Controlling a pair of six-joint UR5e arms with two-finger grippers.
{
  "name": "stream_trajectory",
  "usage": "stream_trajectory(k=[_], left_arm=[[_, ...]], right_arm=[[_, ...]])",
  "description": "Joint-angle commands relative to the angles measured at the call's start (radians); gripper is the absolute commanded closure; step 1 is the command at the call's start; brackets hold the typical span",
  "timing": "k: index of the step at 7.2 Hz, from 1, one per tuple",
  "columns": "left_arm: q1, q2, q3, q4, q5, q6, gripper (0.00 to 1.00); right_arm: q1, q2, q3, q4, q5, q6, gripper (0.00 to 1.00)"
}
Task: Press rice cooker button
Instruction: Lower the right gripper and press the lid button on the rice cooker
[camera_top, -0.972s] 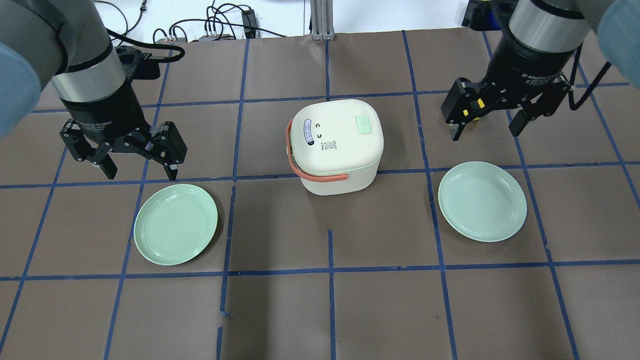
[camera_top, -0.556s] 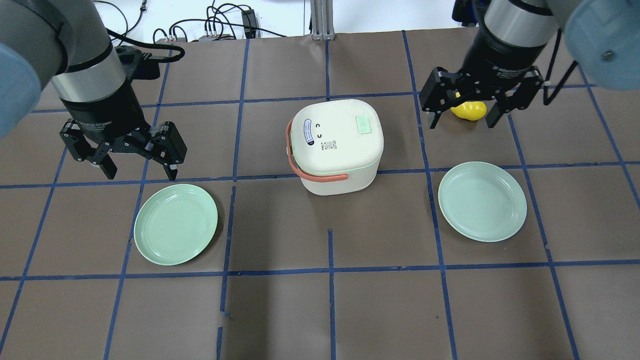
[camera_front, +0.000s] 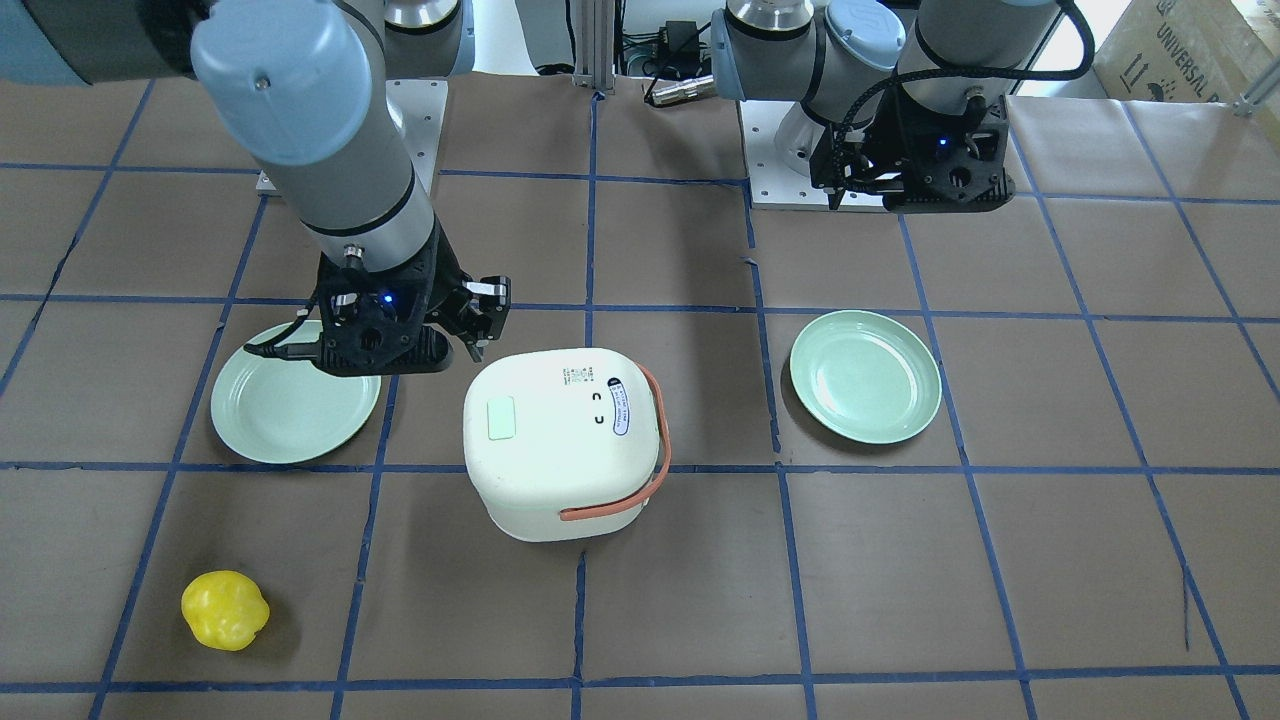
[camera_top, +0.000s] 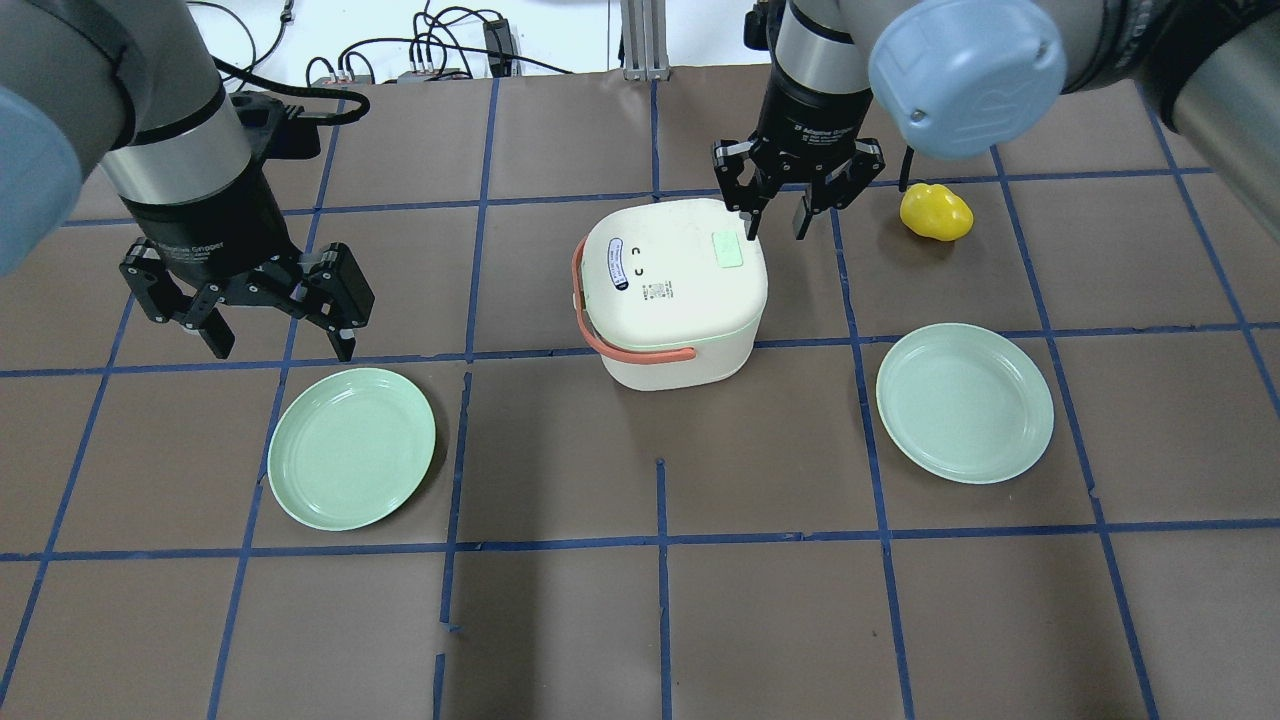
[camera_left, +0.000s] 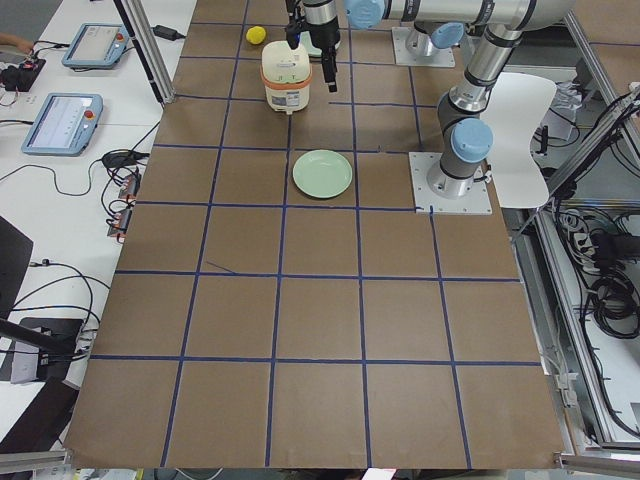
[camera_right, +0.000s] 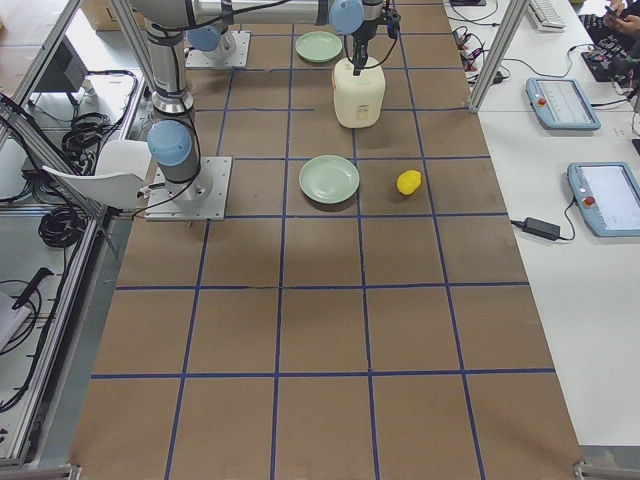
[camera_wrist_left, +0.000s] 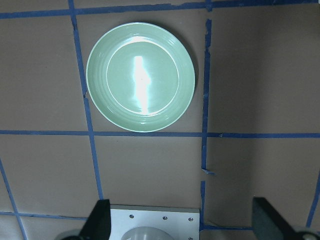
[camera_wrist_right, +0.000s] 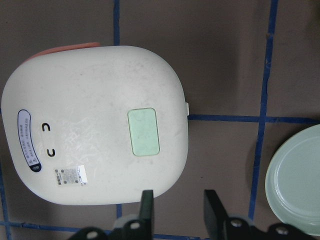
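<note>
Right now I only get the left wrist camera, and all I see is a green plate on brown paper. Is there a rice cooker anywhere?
Observer: Yes. A white rice cooker stands mid-table with its lid shut.
Visitor: Is anything near it?
Observer: The right tool is moving down, half open and closing, at the lid's far right edge, close to a pale green pad on the lid.
Visitor: Anything else out there that I'm missing?
Observer: A small yellow thing lies on the table past that tool, further to the robot's right.
</note>
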Motion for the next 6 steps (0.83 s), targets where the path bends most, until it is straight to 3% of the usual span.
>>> stream_trajectory(k=[1,6], left_arm=[[0.000,0.000,0.000,0.000,0.000,0.000,0.00],[0.000,0.000,0.000,0.000,0.000,0.000,0.00]], right_arm=[[0.007,0.046,-0.011,-0.015,0.005,0.052,0.96],[0.020,0.106,-0.010,-0.129,0.038,0.040,0.95]])
